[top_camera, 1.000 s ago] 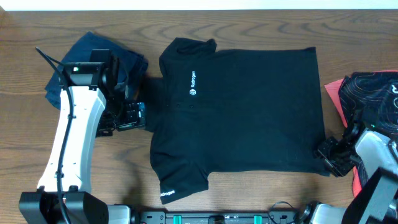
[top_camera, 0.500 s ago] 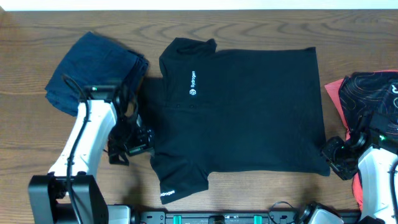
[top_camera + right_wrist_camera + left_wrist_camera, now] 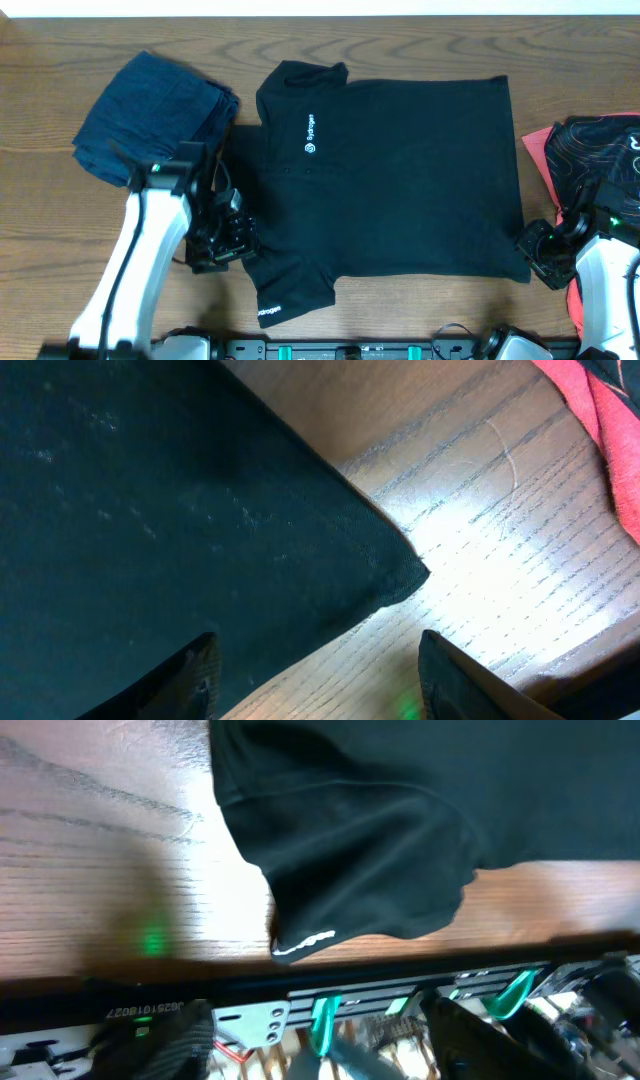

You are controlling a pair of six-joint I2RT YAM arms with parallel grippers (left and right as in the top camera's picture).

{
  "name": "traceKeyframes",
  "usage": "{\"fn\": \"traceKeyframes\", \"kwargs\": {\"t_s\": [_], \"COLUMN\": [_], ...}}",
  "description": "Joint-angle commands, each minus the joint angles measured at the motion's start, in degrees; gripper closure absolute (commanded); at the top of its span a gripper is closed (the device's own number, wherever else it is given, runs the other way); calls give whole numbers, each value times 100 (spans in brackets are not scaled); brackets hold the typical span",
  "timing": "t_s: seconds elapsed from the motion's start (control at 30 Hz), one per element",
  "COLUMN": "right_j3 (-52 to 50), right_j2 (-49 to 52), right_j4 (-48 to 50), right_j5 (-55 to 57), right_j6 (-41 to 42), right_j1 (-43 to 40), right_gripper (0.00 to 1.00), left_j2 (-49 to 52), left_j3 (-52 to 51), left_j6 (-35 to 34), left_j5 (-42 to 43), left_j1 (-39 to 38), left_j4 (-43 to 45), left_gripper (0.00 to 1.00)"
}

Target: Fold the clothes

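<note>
Wooden table (image 3: 420, 305), nearest edge first: left gripper (image 3: 228, 240) at the lower sleeve of the black shirt (image 3: 400, 170), jaws impossible to read; right gripper (image 3: 540, 252) parted and empty around the hem corner. Mid-table, spread flat, logo up, no fold made. Farther left, one navy garment (image 3: 150, 110) in a loose bundle; at the right edge, one black-and-coral garment (image 3: 590, 150), heaped. Three garments, two grippers. Barely begun, by the look of it.

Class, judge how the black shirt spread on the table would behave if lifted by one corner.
Probably floppy: the black shirt lies flat, its sleeve rumpled in soft folds. Likely light: its thin hem corner hugs the table. Pushed, it would likely bunch rather than slide.
</note>
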Motion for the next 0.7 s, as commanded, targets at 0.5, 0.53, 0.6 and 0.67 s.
{"fn": "traceKeyframes", "kwargs": {"t_s": [0.5, 0.53, 0.6, 0.67], "right_j3": [92, 92, 92, 92], "right_j2": [-35, -35, -35, -35], "right_j4": [70, 70, 79, 92], "right_j5": [-42, -42, -42, -42], "right_j6": [-79, -79, -81, -79], "right_j1": [-66, -66, -66, -66], "right_gripper": [37, 37, 37, 37], "left_j2": [-767, -726, -621, -498], "left_j3": [-2326, -2396, -2494, -2570], "left_j6": [-1764, -1810, -1834, -1834], "left_j5": [55, 59, 59, 103], "left_j1": [-24, -24, -24, -39], "left_j4": [2011, 2063, 2070, 2074], "left_gripper": [23, 26, 29, 30]}}
